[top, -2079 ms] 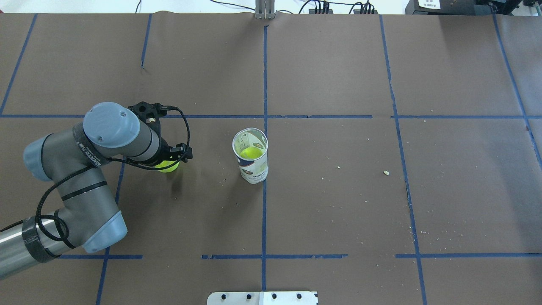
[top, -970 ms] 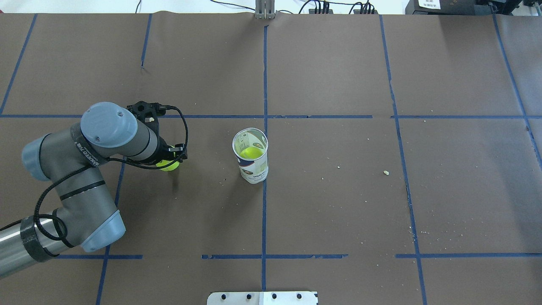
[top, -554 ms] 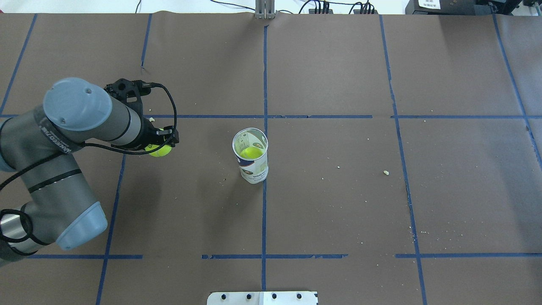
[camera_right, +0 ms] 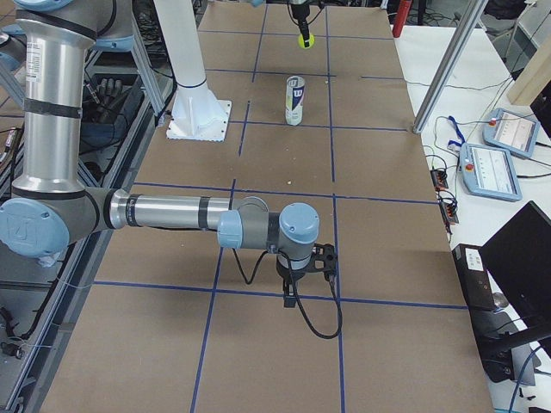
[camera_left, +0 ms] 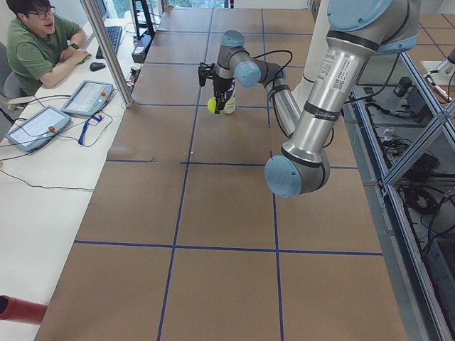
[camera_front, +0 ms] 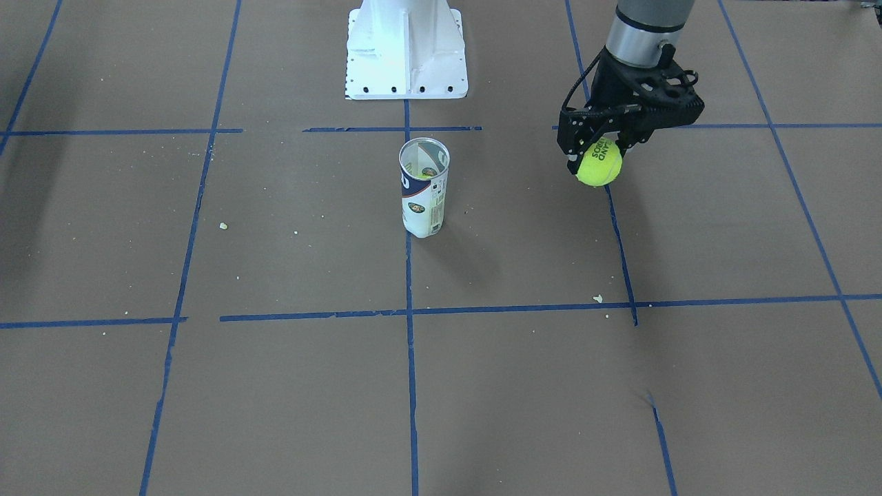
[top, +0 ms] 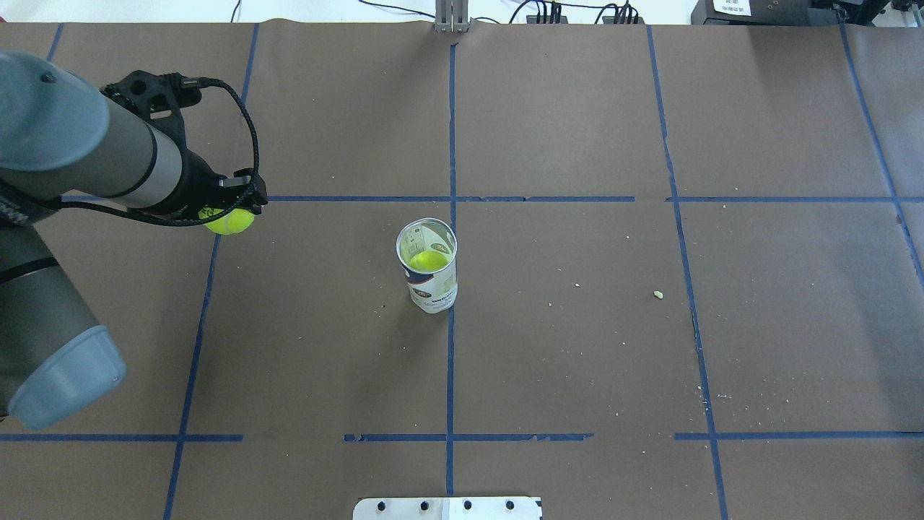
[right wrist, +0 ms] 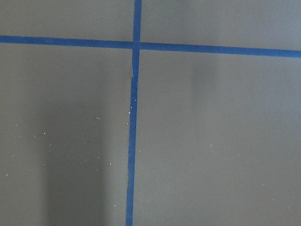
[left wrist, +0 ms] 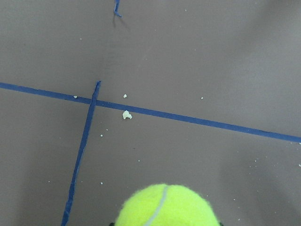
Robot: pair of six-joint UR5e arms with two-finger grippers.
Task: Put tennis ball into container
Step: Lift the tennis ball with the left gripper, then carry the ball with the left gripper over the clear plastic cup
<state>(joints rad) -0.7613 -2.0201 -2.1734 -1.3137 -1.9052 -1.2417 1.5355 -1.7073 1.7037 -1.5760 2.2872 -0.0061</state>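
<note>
The left claw is clenched on the tennis ball, pinching it across its sides so that the lower half hangs free below the fingertips. That hold should let it fall straight once released over an opening. The ball hangs in the air, well off to the robot's left of the tennis-ball can and clear of the brown desk. The left wrist view looks past it at tape some way below, so the height seems meant to clear the can's rim on the way across. The can stands upright beside the middle blue tape line, mouth open. A second ball already sits low inside it, apparently leaving room above. The right claw hangs low over the desk far from all this and shows only from the side, so I cannot tell whether it is clenched or released. Two seconds earlier the left claw was down at the desk around the ball and nearer the can. Since then the arm has risen and carried the ball up and farther from the can, which has not shifted.
</note>
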